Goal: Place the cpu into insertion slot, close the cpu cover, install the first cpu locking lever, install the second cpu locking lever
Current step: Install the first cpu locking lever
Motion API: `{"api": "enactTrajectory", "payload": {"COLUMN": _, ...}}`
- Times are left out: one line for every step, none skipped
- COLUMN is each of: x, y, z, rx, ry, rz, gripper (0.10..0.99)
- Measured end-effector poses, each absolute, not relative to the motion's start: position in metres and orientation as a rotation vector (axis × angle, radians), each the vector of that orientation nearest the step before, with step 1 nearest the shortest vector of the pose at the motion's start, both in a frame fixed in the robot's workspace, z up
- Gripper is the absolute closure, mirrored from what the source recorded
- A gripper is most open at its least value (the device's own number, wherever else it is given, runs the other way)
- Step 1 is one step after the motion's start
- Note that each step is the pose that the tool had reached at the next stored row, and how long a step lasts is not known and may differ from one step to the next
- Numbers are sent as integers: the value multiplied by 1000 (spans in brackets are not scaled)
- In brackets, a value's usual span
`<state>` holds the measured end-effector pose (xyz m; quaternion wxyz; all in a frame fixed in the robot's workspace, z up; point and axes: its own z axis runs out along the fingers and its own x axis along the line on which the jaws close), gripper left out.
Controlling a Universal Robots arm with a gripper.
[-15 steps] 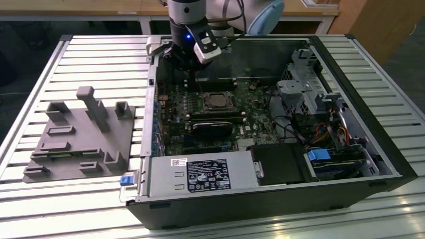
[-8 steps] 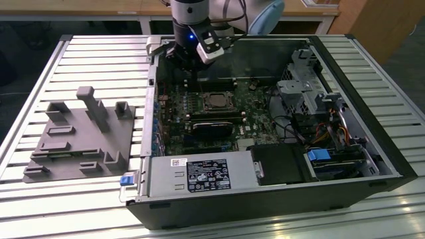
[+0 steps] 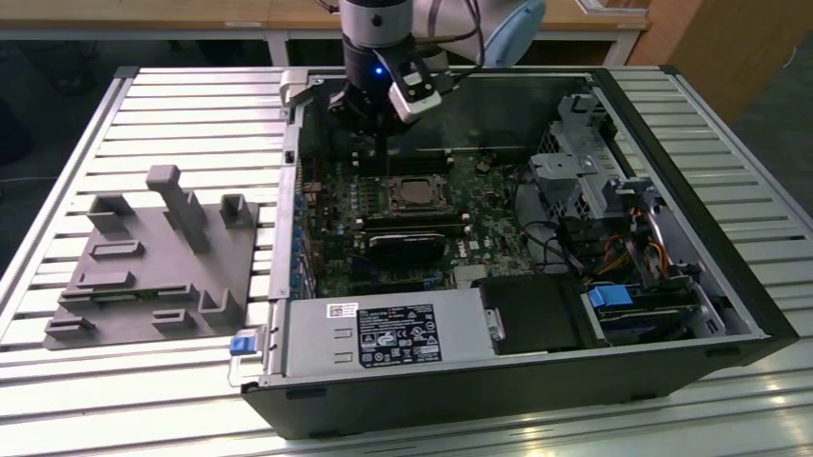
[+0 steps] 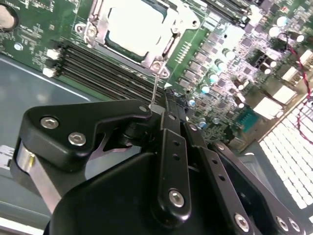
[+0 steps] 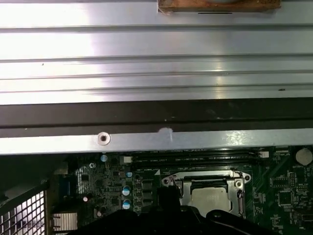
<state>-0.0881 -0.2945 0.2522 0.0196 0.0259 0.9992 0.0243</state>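
The cpu (image 3: 413, 194) lies flat in the insertion slot (image 3: 390, 183) on the green motherboard, pale face up. The silver cpu cover (image 4: 172, 35) lies down around the cpu (image 4: 131, 23), framing it. Both also show in the first wrist view: cpu (image 5: 210, 197), cover (image 5: 237, 185). A thin silver locking lever (image 4: 154, 87) sticks out from the socket's corner and ends at my fingertips. My gripper (image 3: 381, 141) hangs inside the case just behind the socket; its fingers (image 4: 172, 142) are shut together, and I cannot tell whether they pinch the lever.
The open computer case (image 3: 711, 257) lies on a slatted metal table. A black heatsink block (image 3: 406, 246), a grey power supply (image 3: 381, 338), a drive cage (image 3: 584, 167) and cables (image 3: 623, 252) surround the socket. A grey fixture block (image 3: 152, 257) stands at the exterior view's left.
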Motion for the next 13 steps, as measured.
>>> {"api": "enactTrajectory", "payload": {"x": -86, "y": -295, "z": 252, "rx": 80, "ry": 3100, "rz": 75, "gripper": 980}}
{"api": "enactTrajectory", "payload": {"x": -85, "y": -295, "z": 252, "rx": 80, "ry": 3101, "rz": 75, "gripper": 980}}
{"api": "enactTrajectory", "payload": {"x": -83, "y": -295, "z": 251, "rx": 80, "ry": 3101, "rz": 75, "gripper": 980}}
{"api": "enactTrajectory", "payload": {"x": -82, "y": -295, "z": 251, "rx": 80, "ry": 3100, "rz": 75, "gripper": 980}}
{"api": "enactTrajectory", "payload": {"x": -81, "y": -295, "z": 251, "rx": 80, "ry": 3100, "rz": 76, "gripper": 980}}
{"api": "enactTrajectory", "payload": {"x": -81, "y": -295, "z": 251, "rx": 80, "ry": 3101, "rz": 75, "gripper": 980}}
{"api": "enactTrajectory", "payload": {"x": -80, "y": -295, "z": 251, "rx": 80, "ry": 3101, "rz": 75, "gripper": 980}}
{"api": "enactTrajectory", "payload": {"x": -79, "y": -295, "z": 251, "rx": 80, "ry": 3100, "rz": 75, "gripper": 980}}
{"api": "enactTrajectory", "payload": {"x": -78, "y": -295, "z": 251, "rx": 80, "ry": 3100, "rz": 75, "gripper": 980}}
{"api": "enactTrajectory", "payload": {"x": -77, "y": -295, "z": 250, "rx": 80, "ry": 3100, "rz": 75, "gripper": 980}}
{"api": "enactTrajectory", "payload": {"x": -75, "y": -295, "z": 250, "rx": 80, "ry": 3101, "rz": 76, "gripper": 980}}
{"api": "enactTrajectory", "payload": {"x": -72, "y": -295, "z": 249, "rx": 80, "ry": 3100, "rz": 78, "gripper": 980}}
{"api": "enactTrajectory", "payload": {"x": -70, "y": -295, "z": 249, "rx": 80, "ry": 3100, "rz": 79, "gripper": 980}}
